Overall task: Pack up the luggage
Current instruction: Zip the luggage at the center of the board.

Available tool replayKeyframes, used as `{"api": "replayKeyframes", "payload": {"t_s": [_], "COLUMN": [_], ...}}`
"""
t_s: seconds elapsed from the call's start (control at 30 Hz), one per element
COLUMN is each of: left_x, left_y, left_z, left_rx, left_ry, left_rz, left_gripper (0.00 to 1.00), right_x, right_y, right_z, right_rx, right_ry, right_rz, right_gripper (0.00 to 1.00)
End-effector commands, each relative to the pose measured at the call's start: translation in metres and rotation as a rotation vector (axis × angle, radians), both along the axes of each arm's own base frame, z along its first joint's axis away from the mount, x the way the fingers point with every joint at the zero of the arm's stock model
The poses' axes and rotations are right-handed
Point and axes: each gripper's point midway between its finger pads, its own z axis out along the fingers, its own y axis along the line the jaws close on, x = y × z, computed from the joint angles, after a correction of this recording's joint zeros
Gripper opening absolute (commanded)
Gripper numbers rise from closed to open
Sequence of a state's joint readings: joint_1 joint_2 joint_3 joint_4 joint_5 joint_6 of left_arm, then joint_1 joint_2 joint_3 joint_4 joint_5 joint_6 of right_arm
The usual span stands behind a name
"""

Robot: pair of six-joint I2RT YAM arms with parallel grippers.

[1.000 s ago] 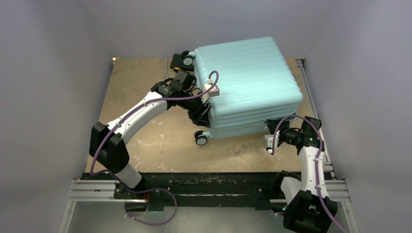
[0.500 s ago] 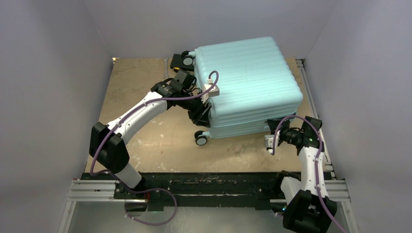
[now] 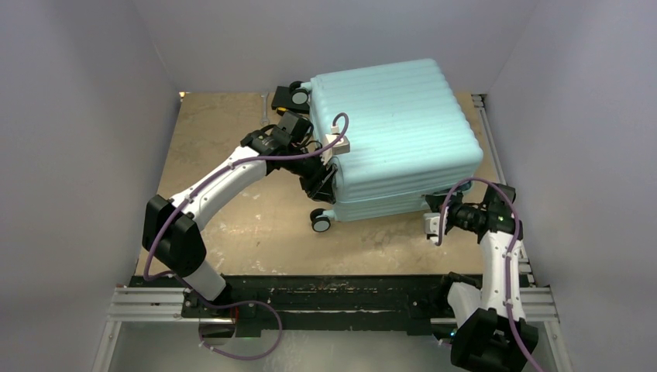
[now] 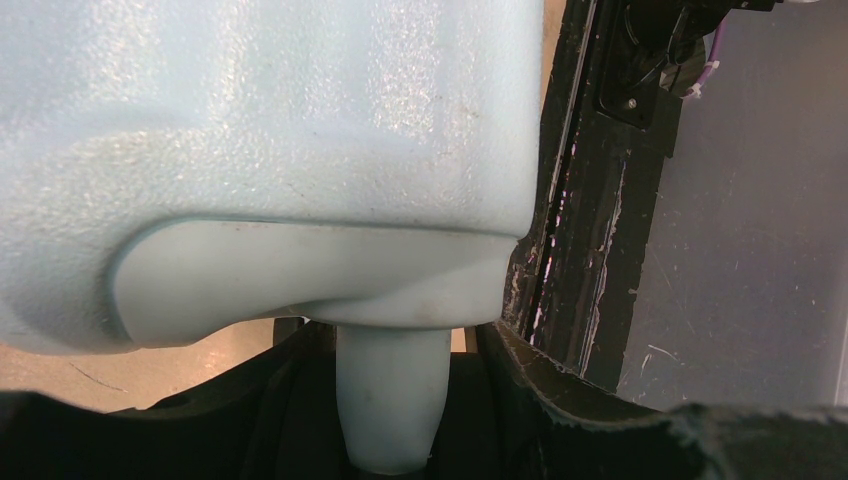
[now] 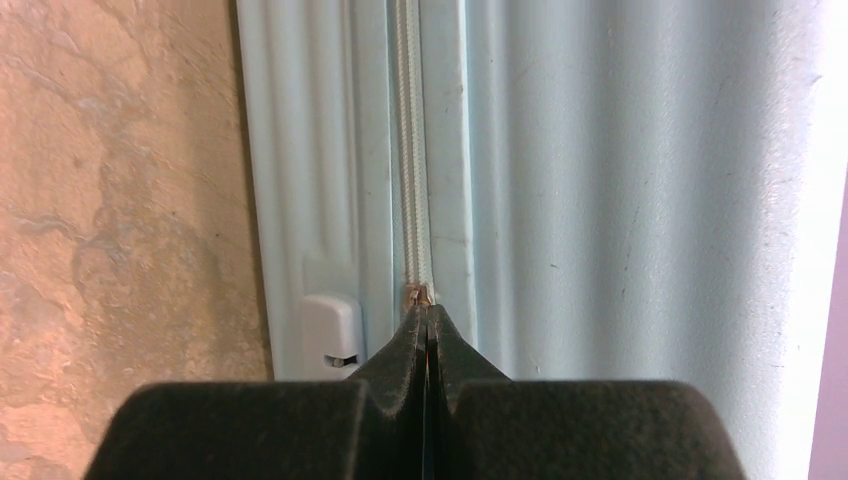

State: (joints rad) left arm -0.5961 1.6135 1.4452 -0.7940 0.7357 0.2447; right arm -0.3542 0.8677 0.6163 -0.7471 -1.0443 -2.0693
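Right tool [image 5: 427, 318] pinched shut on zipper pull [image 5: 417, 294], left tool [image 3: 321, 177] gripping luggage [image 3: 395, 132] edge post

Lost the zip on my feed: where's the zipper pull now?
Right wrist view, centre: the zipper pull sits on the luggage seam, pinched in the right gripper tips.

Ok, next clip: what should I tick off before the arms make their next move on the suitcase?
1. Right claw shut on the zipper pull: ok, tips pinched together at it.
2. Left claw gripping the edge post to steady the luggage: ok.
3. Zipper track beyond the pull straight, nothing snagged in it: ok.
4. Luggage resting on the table: ok.
5. Zip closed all the way round: cannot tell, most of the seam is hidden.
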Motion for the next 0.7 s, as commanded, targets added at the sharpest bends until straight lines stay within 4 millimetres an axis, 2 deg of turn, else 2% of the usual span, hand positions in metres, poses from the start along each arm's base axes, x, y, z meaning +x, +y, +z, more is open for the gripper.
{"api": "replayKeyframes", "payload": {"t_s": [0.0,0.1,0.2,0.27,0.47,0.57,0.67], "left_x": [0.015,0.014,0.013,0.012,0.011,0.011,0.012], "left_y": [-0.018,-0.017,-0.016,-0.016,-0.016,-0.016,-0.016], "left_z": [0.062,0.063,0.064,0.064,0.065,0.064,0.063], "left_rx": [-0.191,-0.193,-0.194,-0.196,-0.198,-0.198,-0.197], "left_ry": [-0.163,-0.168,-0.172,-0.173,-0.172,-0.17,-0.168], "left_rz": [-0.046,-0.047,-0.047,-0.045,-0.048,-0.048,-0.049], "left_gripper": [0.0,0.0,0.0,0.0,0.0,0.0,0.0], "right_x": [-0.006,-0.006,0.001,0.006,0.015,0.018,0.021], "right_y": [0.014,0.013,0.004,-0.001,-0.003,-0.004,-0.005], "right_z": [0.029,0.029,0.022,0.017,0.01,0.007,0.005], "right_rx": [-0.113,-0.119,-0.156,-0.168,-0.15,-0.152,-0.152], "right_ry": [-0.221,-0.214,-0.205,-0.202,-0.239,-0.256,-0.267], "right_rz": [0.167,0.165,0.127,0.101,0.085,0.08,0.071], "right_gripper": [0.0,0.0,0.0,0.1,0.3,0.33,0.32]}}
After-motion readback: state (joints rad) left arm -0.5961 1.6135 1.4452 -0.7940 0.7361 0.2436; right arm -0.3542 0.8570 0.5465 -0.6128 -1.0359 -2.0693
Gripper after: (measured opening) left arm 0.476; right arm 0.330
